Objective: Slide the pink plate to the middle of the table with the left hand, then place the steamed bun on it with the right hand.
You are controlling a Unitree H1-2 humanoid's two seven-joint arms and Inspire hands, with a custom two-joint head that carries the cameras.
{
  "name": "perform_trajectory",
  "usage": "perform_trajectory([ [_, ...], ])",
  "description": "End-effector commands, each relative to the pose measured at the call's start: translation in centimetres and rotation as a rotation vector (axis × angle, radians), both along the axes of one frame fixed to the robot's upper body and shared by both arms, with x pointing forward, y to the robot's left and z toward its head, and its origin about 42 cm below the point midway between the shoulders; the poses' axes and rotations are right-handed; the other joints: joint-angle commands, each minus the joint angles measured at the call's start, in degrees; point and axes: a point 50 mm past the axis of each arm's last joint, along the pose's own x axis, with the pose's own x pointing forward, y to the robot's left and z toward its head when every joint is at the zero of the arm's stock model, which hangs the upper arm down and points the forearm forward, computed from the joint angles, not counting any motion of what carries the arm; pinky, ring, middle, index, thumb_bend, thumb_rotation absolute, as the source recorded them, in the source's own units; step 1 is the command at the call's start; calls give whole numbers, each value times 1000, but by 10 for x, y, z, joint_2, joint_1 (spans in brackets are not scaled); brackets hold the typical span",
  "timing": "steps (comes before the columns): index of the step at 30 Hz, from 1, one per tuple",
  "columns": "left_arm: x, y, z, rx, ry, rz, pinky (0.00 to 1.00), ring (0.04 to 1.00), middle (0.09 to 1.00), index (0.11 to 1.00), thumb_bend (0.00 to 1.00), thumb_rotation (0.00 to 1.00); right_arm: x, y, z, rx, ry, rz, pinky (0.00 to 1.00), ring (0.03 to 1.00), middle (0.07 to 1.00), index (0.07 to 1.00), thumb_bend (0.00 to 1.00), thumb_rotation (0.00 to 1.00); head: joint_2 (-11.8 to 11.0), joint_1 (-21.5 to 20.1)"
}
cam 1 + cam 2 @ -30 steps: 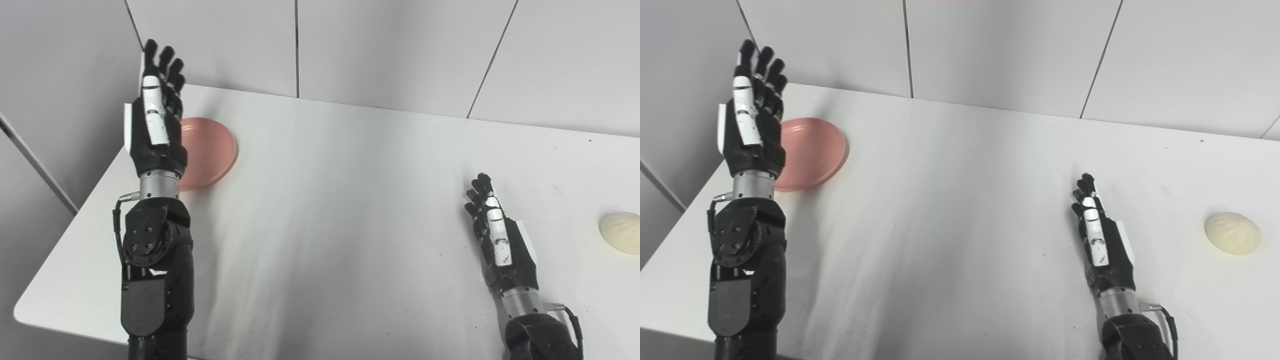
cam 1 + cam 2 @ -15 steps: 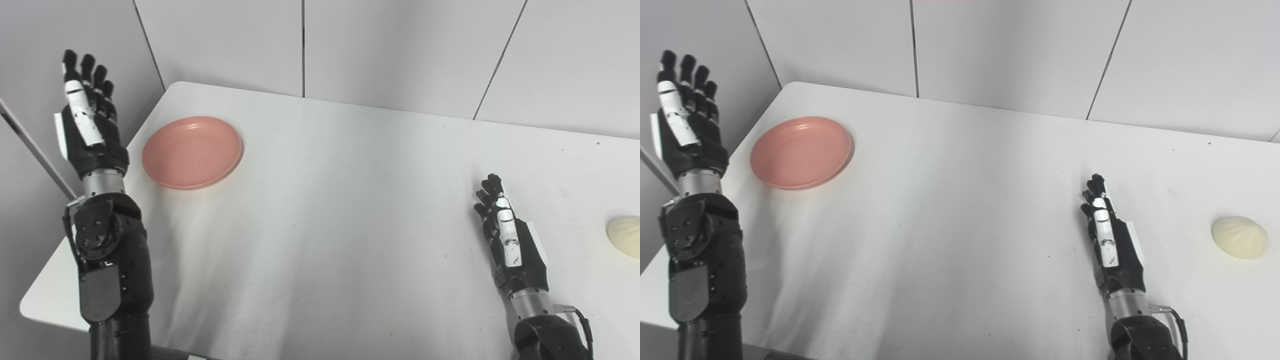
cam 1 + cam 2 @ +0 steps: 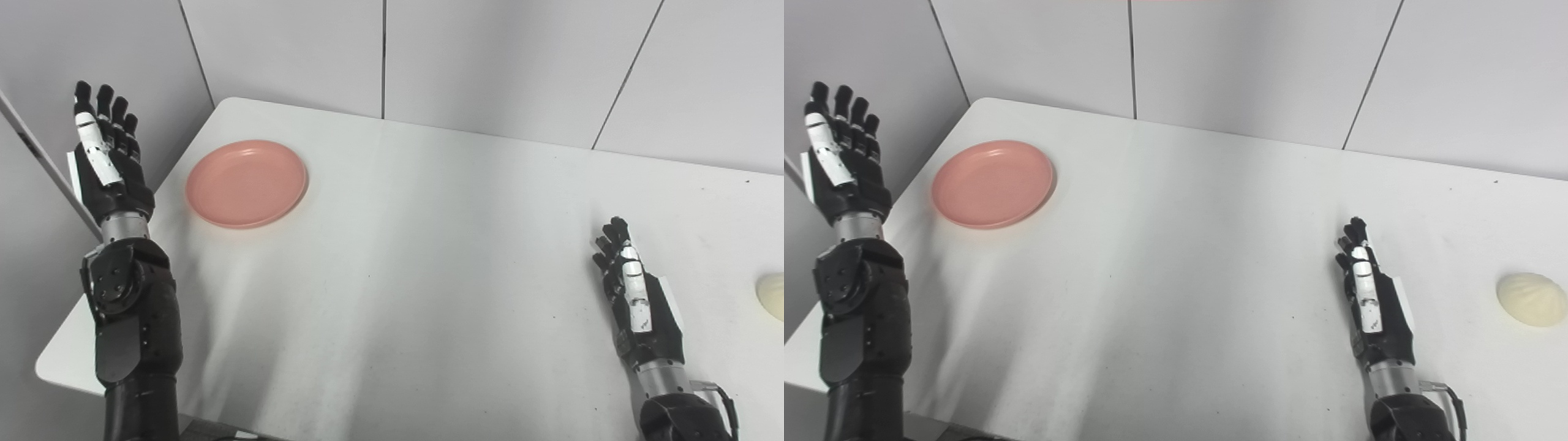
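On my feed I see the round, shallow pink plate [image 3: 993,183] lying flat at the far left corner of the white tabletop [image 3: 1176,257], well away from the middle. My left hand [image 3: 842,162] is raised off the left edge of the tabletop, beside the plate but apart from it, its black and white fingers [image 3: 822,131] pointing up, straight and a little spread, holding nothing. The dark forearm below it rises from the bottom left corner of the view.

Over on the right, my right hand [image 3: 1375,303] sits low above the tabletop well in from the front edge (whether it touches the surface I cannot tell), fingers stretched out flat toward the far wall, close together, gripping nothing. The pale cream steamed bun [image 3: 1531,299], domed with pleated folds, rests on the tabletop to the right of that hand, near it but clearly apart; in the left eye view it is cut by the picture's right edge.

The middle of the tabletop between plate and bun shows faint grey smudges and small dark specks. Grey wall panels [image 3: 490,61] stand behind.
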Motion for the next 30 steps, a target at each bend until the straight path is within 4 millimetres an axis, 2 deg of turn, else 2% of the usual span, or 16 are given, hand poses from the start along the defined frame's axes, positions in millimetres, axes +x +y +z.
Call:
perform_trajectory([
  [1, 9, 6, 22, 49, -66, -4, 993, 975, 979, 979, 461, 1000, -6, -10, -8, -4, 34, -25, 1000, 1000, 1000, 1000, 225, 1000, 2, 1],
  [19, 21, 21, -16, -25, 59, 14, 1000, 981, 971, 979, 435, 1000, -7, -9, -8, -6, 23, -22, 1000, 1000, 1000, 1000, 212, 1000, 8, 6],
  [30, 25, 16, -29, -64, 126, 7, 1000, 984, 973, 981, 422, 1000, -7, -10, -7, -10, 20, -22, 1000, 1000, 1000, 1000, 223, 1000, 9, 6],
])
